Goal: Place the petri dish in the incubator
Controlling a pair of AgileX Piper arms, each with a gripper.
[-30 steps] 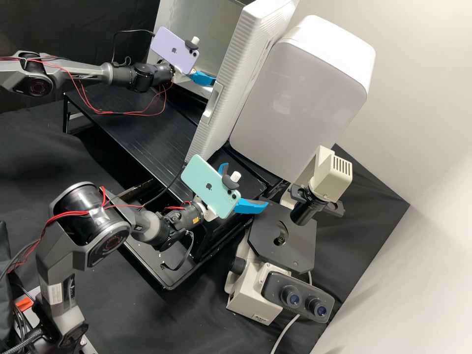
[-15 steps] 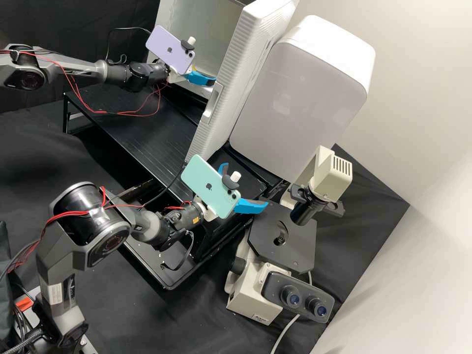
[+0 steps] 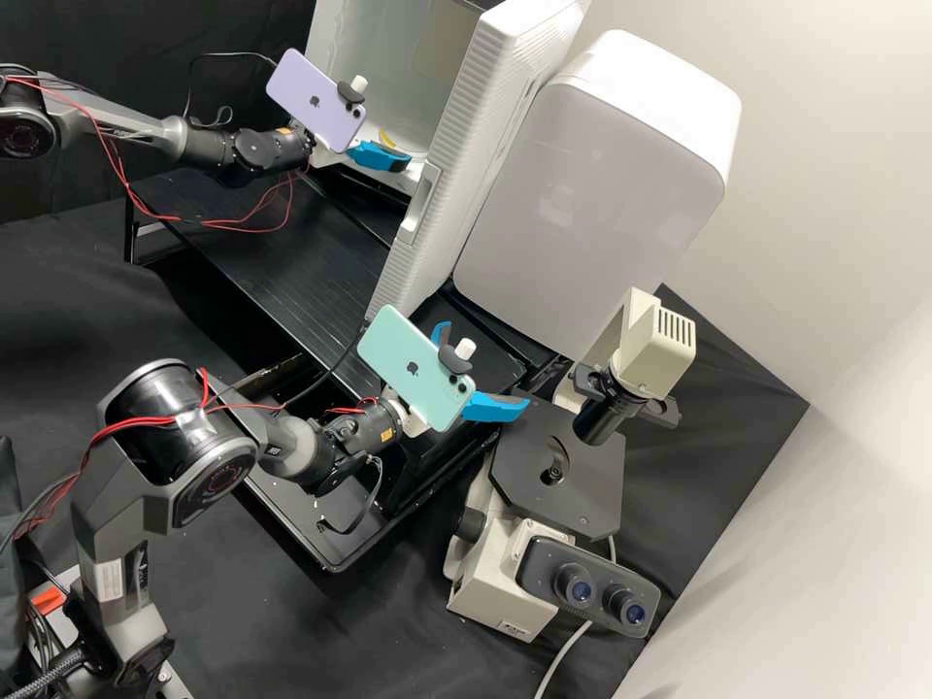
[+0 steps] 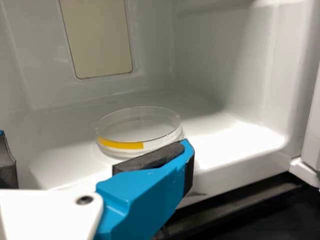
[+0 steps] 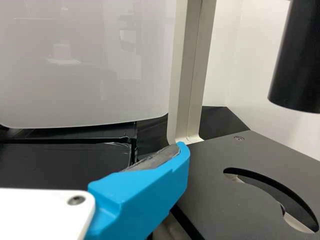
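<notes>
Resting in one incubator (image 4: 225, 65) is one petri dish (image 4: 137, 127); left and right jaws released.

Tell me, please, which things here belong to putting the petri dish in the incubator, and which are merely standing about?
For the job:
- petri dish, resting on the incubator floor
- incubator, door open
- left claw, open at the incubator's mouth

Standing about:
- microscope
- white cabinet beside the incubator
- black shelf
</notes>
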